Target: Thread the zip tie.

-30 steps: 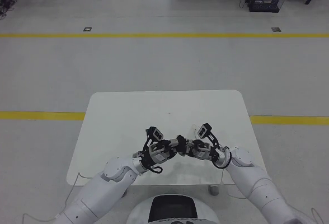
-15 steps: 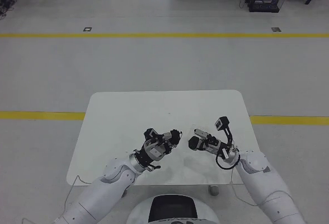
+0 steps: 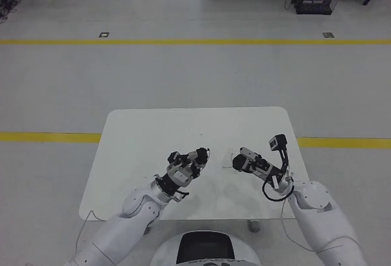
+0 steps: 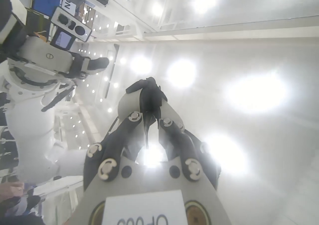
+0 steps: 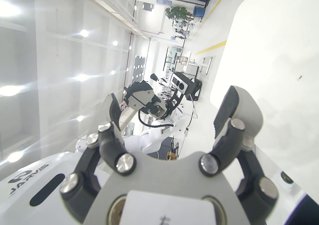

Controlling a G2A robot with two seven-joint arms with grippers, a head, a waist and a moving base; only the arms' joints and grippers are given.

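My left gripper (image 3: 200, 157) hovers over the middle of the white table (image 3: 182, 126), tilted upward. In the left wrist view this gripper (image 4: 149, 101) is shut on a small black zip tie (image 4: 145, 85) bunched at its fingertips, with a short end sticking out sideways. My right gripper (image 3: 237, 160) hangs a short way to the right of it, pointing toward it. In the right wrist view the gripper (image 5: 172, 106) stands open with nothing between its fingers (image 5: 230, 104). A small gap separates the two grippers.
The white tabletop (image 5: 269, 49) spreads out around both arms. Its front edge (image 3: 182, 217) runs just below the forearms. Yellow floor lines (image 3: 42, 137) run past the table on the floor.
The two grippers were touching at the table's middle a second ago. They have drawn apart: the right arm swung out to the right, and the left gripper pulled back slightly left and tilted up.
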